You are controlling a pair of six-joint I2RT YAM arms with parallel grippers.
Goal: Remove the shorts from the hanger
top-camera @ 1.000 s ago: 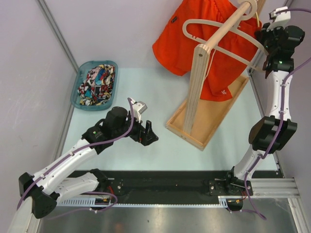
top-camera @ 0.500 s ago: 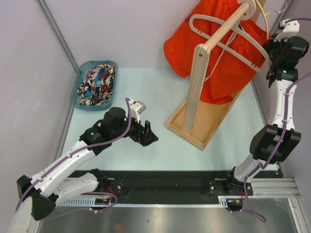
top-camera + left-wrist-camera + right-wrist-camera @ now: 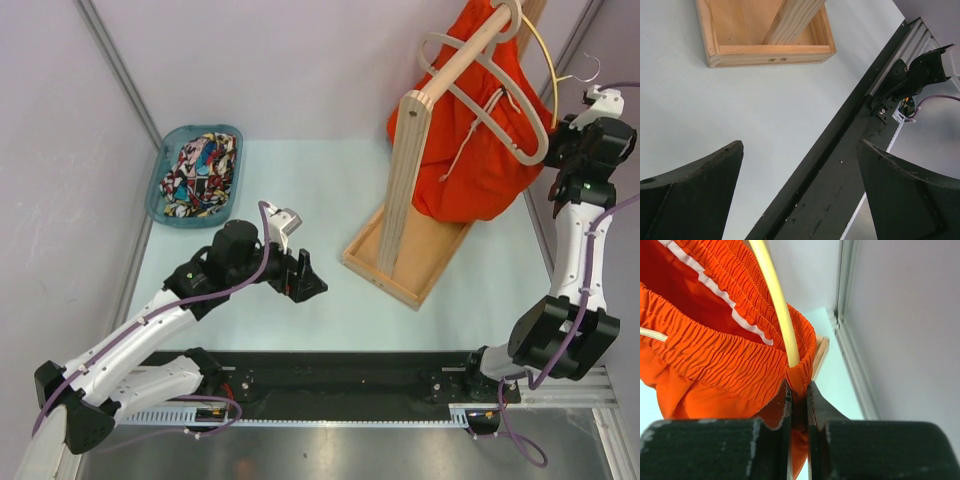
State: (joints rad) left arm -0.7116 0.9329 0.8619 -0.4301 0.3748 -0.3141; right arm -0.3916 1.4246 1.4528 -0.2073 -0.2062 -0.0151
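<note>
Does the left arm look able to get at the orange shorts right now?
Probably not directly: the wooden stand sits between the left arm and the orange shorts, which hang at the far right, their waistband pinched in the right arm's fingers.

tray (image 3: 153, 203) with shorts (image 3: 200, 170) sits left of the rack (image 3: 405, 195), where other shorts (image 3: 470, 180) hang.

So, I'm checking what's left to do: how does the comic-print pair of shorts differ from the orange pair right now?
Look: the comic-print shorts are multicoloured; the orange shorts are plain.
Place: the comic-print shorts lie bunched in the teal basket; the orange shorts hang on the yellow hanger at the wooden rack.
Grip: no claw touches the comic-print shorts; the right claw pinches the orange shorts' waistband.
Both are soft fabric.
</note>
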